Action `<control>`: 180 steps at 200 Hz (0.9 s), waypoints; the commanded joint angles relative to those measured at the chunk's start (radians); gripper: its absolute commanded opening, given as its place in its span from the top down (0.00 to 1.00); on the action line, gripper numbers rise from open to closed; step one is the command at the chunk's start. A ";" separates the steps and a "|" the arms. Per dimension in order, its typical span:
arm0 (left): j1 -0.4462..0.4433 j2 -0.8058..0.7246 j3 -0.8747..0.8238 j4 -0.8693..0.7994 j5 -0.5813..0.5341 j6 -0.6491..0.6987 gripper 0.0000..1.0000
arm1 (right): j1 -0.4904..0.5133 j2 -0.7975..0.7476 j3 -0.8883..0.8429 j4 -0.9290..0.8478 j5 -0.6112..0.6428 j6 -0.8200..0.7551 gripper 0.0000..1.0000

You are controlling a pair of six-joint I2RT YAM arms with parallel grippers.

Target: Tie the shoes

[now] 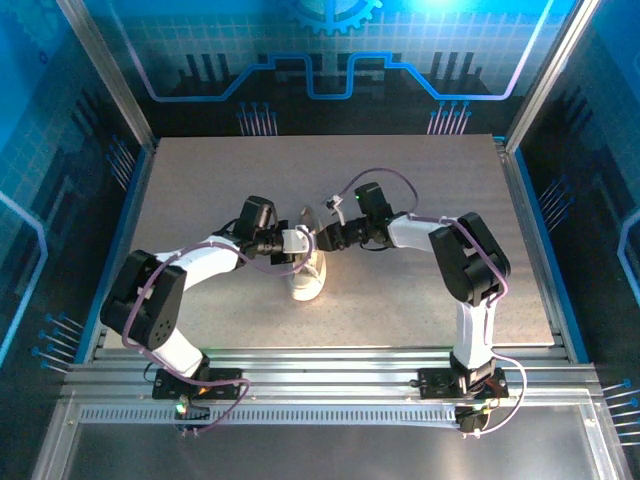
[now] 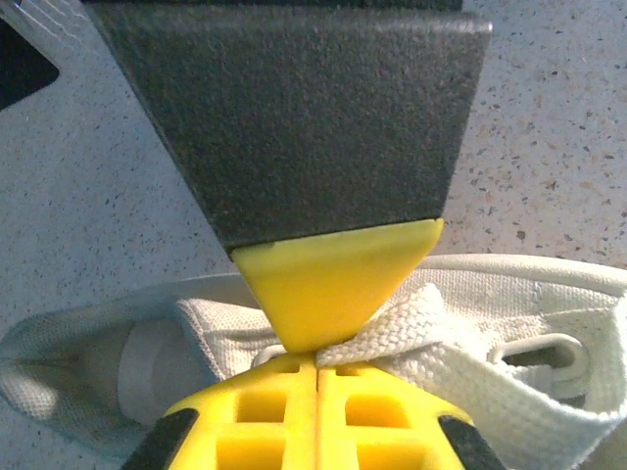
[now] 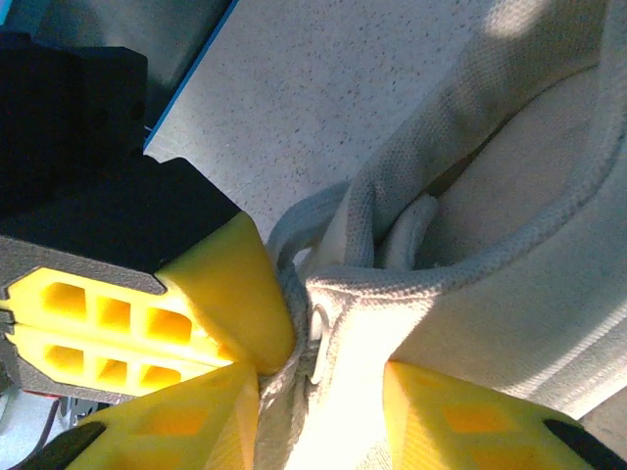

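**A:** Where do we find the shoe from above?

**B:** We see the white canvas sneaker [image 1: 306, 284] near the middle of the table [image 1: 430, 290], toe toward 6 o'clock. The left gripper [image 1: 303, 240] reaches in from 9 o'clock and the right gripper [image 1: 322, 239] from 3 o'clock. Their tips meet over the laced part, toward the shoe's 12 o'clock end. From up here we cannot tell either grip.

**A:** And on the left wrist camera?

**B:** The left gripper's own yellow fingers [image 2: 294, 377] sit at 6 o'clock, pressed flat together on the flat woven lace [image 2: 421, 328], which runs off toward 3 o'clock. One fingertip [image 2: 333, 284] of the right gripper points down from 12 o'clock and touches that same pinch point. The sneaker lies across the frame just behind.

**A:** The right wrist camera?

**B:** The right gripper's fingers [image 3: 446, 421] stand apart at 6 o'clock, with lace and the canvas edge between them, near an eyelet [image 3: 315, 323]. They do not squeeze it yet. The left gripper's finger comes in from 9 o'clock, touching the lace.

**A:** How do we expect it to handle?

**B:** We judge the sneaker light and its canvas soft, so a hard pull may drag or tip it. The lace looks limp and flat, and its weave should not slip much. We would pinch it across its flat face, close to the eyelets, and leave the canvas alone.
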 commanded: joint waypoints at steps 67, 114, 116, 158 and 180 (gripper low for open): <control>-0.011 -0.077 -0.102 0.078 -0.050 -0.028 1.00 | 0.024 -0.027 -0.057 0.079 0.027 0.029 1.00; -0.014 -0.126 -0.114 0.073 -0.048 -0.022 1.00 | -0.035 -0.114 -0.155 0.202 0.034 0.078 1.00; -0.014 -0.127 -0.114 0.073 -0.048 -0.021 1.00 | -0.036 -0.114 -0.155 0.200 0.034 0.077 1.00; -0.032 -0.134 -0.115 0.063 -0.052 -0.010 1.00 | -0.040 -0.120 -0.179 0.211 0.029 0.075 1.00; -0.044 -0.126 -0.114 0.068 -0.054 -0.014 1.00 | -0.041 -0.118 -0.178 0.221 0.015 0.085 0.97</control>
